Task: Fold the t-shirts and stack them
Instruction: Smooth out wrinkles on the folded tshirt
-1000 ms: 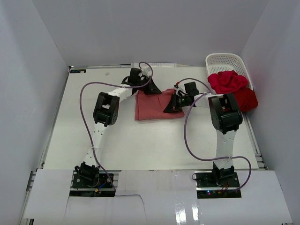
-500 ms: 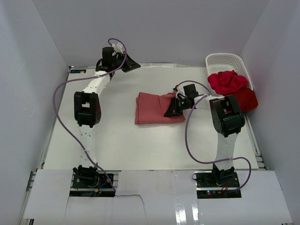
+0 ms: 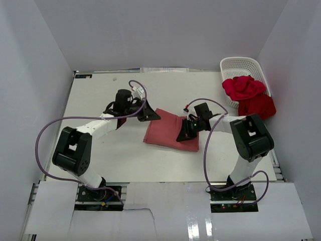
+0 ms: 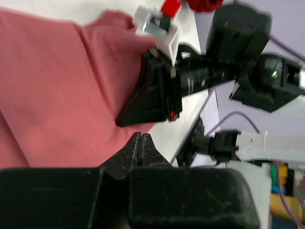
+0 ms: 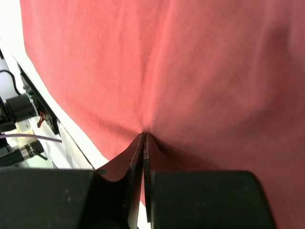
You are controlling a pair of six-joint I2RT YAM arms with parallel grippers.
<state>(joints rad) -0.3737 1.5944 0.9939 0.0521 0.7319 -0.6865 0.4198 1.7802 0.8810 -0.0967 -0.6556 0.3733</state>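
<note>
We see the salmon-red shirt (image 3: 168,134) lying flat on the white table (image 3: 100,150). It is folded into a neat block with four sides, and it sits a bit crooked. It is in the middle of the table, between the two arms.

The right gripper (image 5: 144,143) is down on the right part of this shirt. Its two fingers are pressed tight together. A little bit of the salmon cloth is pinched between the tips, and the cloth puckers up right there.

The left gripper (image 4: 140,143) is at the far left corner of the same shirt. Its fingers are also pressed together, with no gap between them. The pink cloth is right behind the tips. We cannot tell if any cloth is caught between them.

From the left wrist camera, we see the right gripper sitting on the far side of the shirt.

Well away from the salmon-red shirt, off to its far right, stands a white basket (image 3: 241,61) with little holes in its walls. A bright red shirt (image 3: 243,88) is bunched up over the near end of the basket. A darker red shirt (image 3: 263,106) lies crumpled just beside it, and the two touch. Both of them are well apart from the salmon-red shirt and from both grippers.
</note>
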